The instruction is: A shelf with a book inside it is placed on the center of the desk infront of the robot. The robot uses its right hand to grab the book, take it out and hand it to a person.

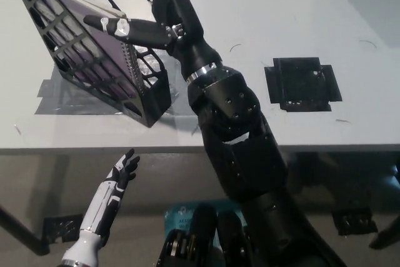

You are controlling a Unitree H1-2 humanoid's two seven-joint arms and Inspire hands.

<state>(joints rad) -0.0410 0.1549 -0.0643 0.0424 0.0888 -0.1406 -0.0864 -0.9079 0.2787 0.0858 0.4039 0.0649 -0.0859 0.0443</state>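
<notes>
A black openwork shelf (94, 60) is seen tilted on the grey desk (262, 110), toward ten o'clock in the head view, with its lower corner resting on strips of grey tape (59, 95). Inside it a purple spiral-bound book (75, 35) is held, lying against the lattice wall, its wire spine showing along the edge facing three o'clock. The black right hand (147, 10) is placed at the shelf's open side, toward twelve o'clock: one finger is held above the book near the spine, while the rest of the hand runs up beside the shelf and is cut off by the top edge, and the book is not clasped. A square of black tape (302, 84) is fixed on the desk at about two o'clock, well apart from the shelf. The white left hand (119, 176) is held below the desk edge at about seven o'clock, fingers spread and nothing in it.
</notes>
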